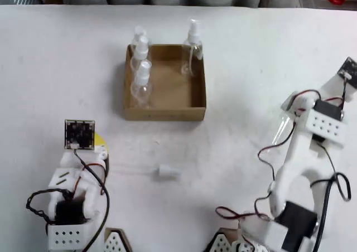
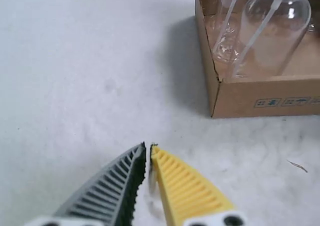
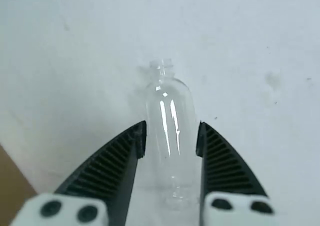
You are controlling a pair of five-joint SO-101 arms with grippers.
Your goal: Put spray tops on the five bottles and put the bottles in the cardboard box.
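A: So, where is the uncapped bottle [image 3: 167, 98]?

B: It is in the right gripper [image 3: 170, 130]. The two black fingers [image 3: 127, 153] press on either side of its clear body. The bare threaded neck points away from the wrist, over white tabletop [image 1: 56, 68]. From above, that arm is by the right edge of the tabletop. I cannot tell whether the bottle rests on the surface or hangs just above it.

A: And the other gripper?

B: The left gripper [image 2: 148, 147] is closed on nothing, with its grey and yellow tips together. It sits toward the near left corner of the tabletop and points at the bare surface just short of the box's near left corner.

A: Where is the cardboard box [image 1: 167, 114]?

B: It is about midway between the left and right edges, nearer the far edge than the near one. Its top is open.

A: What's inside it?

B: A row of bottles [image 1: 141, 86] stands upright along its left wall. I count three, each with a sprayer on. One more capped bottle [image 1: 191, 57] stands upright in the far right corner of the box. The rest of the box floor is brown card.

A: Is there a loose sprayer anywhere?

B: One spray top [image 1: 167, 172] lies on its side on the tabletop, between the box and the near edge. Its thin dip tube stretches toward the left arm. It lies apart from both grippers and from the box.
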